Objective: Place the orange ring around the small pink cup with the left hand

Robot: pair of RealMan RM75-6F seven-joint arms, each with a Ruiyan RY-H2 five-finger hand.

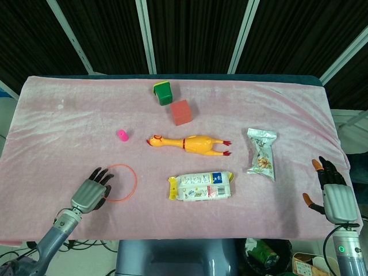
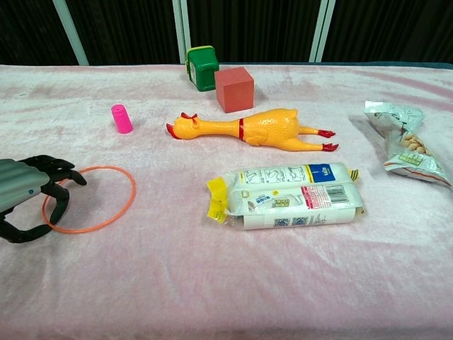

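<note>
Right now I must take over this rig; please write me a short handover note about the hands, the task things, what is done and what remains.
Left hand: at the near left of the table, fingers curled over the left edge of the orange ring; whether it grips the ring cannot be told.
Right hand: over the table's right edge, open, holding nothing.
Small pink cup: upright, beyond the ring, apart from it.
Done: hand has reached the ring.
Left: lift the ring and set it around the cup.

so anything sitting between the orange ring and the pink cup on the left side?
Nothing visible. The orange ring lies flat at the left hand; only bare cloth separates it from the small pink cup. The rubber chicken lies off to the right of that path.
</note>
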